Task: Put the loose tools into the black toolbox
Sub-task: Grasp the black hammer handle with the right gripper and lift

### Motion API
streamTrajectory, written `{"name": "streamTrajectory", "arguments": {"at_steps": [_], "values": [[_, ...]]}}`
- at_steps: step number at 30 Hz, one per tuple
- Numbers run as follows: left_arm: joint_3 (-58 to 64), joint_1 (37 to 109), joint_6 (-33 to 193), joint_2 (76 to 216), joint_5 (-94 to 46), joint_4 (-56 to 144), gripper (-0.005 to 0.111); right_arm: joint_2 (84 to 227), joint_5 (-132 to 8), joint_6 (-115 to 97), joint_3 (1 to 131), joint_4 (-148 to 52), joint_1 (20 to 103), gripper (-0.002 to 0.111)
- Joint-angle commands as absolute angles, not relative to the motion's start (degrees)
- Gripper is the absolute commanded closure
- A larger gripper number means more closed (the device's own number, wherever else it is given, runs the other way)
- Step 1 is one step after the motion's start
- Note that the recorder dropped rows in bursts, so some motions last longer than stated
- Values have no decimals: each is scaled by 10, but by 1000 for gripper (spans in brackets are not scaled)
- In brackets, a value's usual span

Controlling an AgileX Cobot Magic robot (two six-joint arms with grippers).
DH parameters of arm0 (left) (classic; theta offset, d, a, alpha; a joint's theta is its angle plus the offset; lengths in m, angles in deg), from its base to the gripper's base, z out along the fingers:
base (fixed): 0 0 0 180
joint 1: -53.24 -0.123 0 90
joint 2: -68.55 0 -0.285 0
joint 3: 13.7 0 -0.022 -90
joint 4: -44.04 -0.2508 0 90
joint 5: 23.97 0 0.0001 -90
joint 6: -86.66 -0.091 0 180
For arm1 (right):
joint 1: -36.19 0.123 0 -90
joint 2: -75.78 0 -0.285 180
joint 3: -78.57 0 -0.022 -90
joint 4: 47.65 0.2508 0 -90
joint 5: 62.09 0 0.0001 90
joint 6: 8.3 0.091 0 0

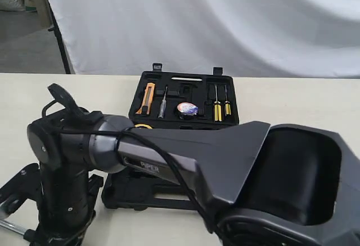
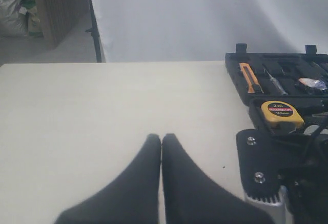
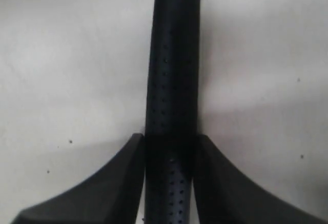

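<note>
The right claw (image 3: pixel 170 139) was pinching a black dimpled tool handle (image 3: pixel 173 70), one finger (image 3: pixel 118 178) on each side and touching it. The handle was held up off the pale cream desk (image 2: pixel 102 111) and ran straight out past the fingertips. Its head was out of frame, so which tool it belonged to could not be told.

The left claw (image 2: pixel 161 141) had its two black fingers pressed together with nothing between them, and it hung over a bare stretch of the desk, well apart from the tools.

The large black moulded plastic toolbox (image 1: pixel 197 91) lay open at the far side of the desk, in front of a white cloth backdrop (image 1: pixel 225 21). The small blue-white-red tape roll (image 1: pixel 187 109) sat in a recess near the middle of the far half. An orange utility knife (image 1: pixel 147 97) and a slim silver screwdriver (image 1: pixel 162 106) filled recesses to one side of it, and two yellow-handled screwdrivers (image 1: pixel 217 110) filled those on the other. A yellow tape measure (image 2: pixel 279 112) sat in the near half, just past the hinge. A dark grey robot arm (image 1: pixel 169 161) filled the foreground of the exterior view and covered most of that half — only its front edge showed beneath.
</note>
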State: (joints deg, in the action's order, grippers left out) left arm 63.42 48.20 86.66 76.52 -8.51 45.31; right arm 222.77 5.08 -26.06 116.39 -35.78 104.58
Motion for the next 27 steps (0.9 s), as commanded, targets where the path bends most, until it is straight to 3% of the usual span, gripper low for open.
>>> {"name": "streamTrajectory", "arguments": {"at_steps": [1,12,27], "values": [[635,485,867,763,-86,458,106,2198,79,-255,1111,-375,1043,109],[635,485,867,763,-86,458,106,2075,79,-247,897,-456,1043,109],[635,485,867,763,-86,458,106,2076,65,-209,872,-463,1043,108]]}}
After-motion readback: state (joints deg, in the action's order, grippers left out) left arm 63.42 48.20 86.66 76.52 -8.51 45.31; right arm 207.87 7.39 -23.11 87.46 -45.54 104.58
